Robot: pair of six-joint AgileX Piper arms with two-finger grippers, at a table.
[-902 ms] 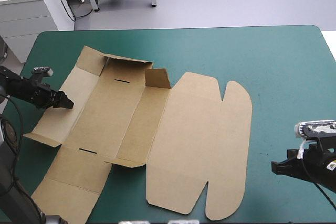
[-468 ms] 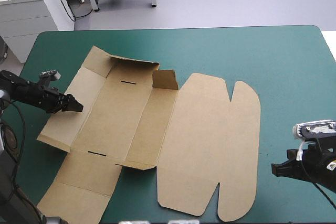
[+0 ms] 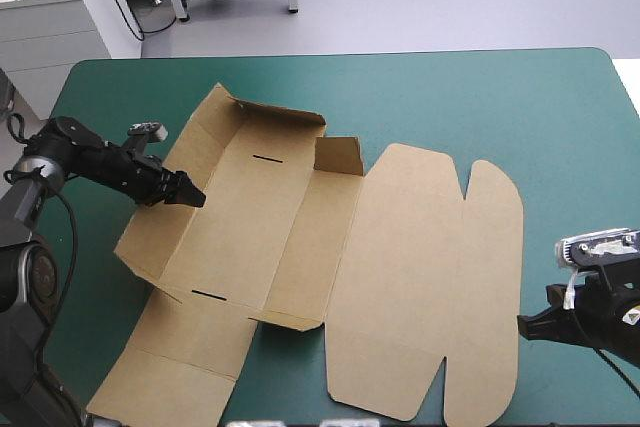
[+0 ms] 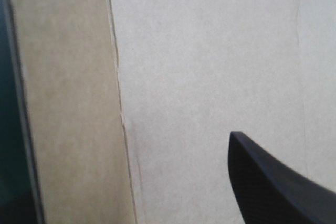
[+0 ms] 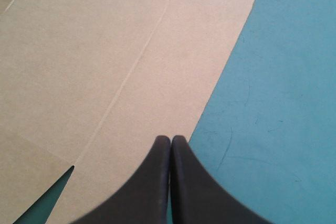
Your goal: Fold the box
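The brown box [image 3: 300, 237] lies opened out on the teal-green cover. Its far end wall and left wall are partly raised, and the lid [image 3: 430, 277] is flat at the right. My left gripper [image 3: 190, 197] is at the raised left wall. In the left wrist view one black finger [image 4: 273, 182] stands well off the middle over the board [image 4: 199, 51], while the wall hides the other finger. My right gripper [image 3: 525, 325] is shut and empty, its tip [image 5: 170, 140] at the lid's rounded right edge [image 5: 105, 51].
The box's near-left flap [image 3: 160, 382] reaches almost to the table's front edge. Teal-green cover [image 3: 450, 97] runs from the box to the far and right edges.
The left gripper has moved right and taken the whole box with it. The left wall now stands steeper. The right gripper has stayed put, and the lid's edge has slid up to it.
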